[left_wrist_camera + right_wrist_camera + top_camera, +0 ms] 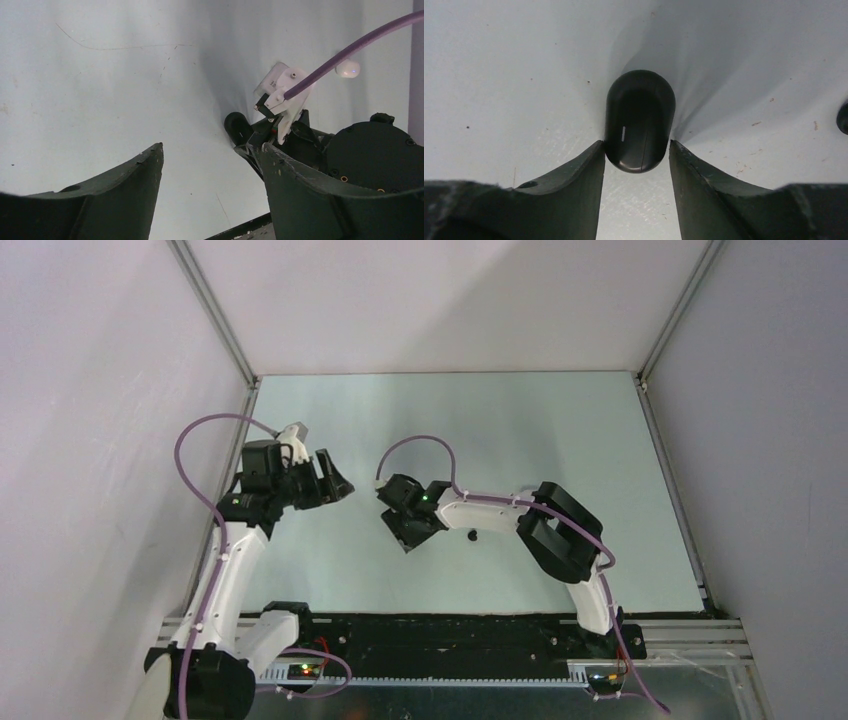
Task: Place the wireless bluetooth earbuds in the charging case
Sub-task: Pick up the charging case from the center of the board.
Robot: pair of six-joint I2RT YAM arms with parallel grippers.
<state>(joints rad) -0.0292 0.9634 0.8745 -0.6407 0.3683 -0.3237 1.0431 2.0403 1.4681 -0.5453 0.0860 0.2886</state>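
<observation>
While the right gripper [636, 150] clamps the black case [639, 117] between its fingers, close over the table [520, 420], a black bud [472, 536] lies near, under that arm. Across the gap, the left gripper [210, 150] hangs spread wide, holding nothing. Beyond the right wrist's purple cable [350, 50], a white bud [348, 69] sits well apart.

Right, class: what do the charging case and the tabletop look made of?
The charging case is probably moulded plastic with a glossy black finish: it shows soft reflections and a thin seam. The tabletop is a matte pale sheet, lightly scratched and speckled; its material is unclear, perhaps laminate or painted board.
</observation>
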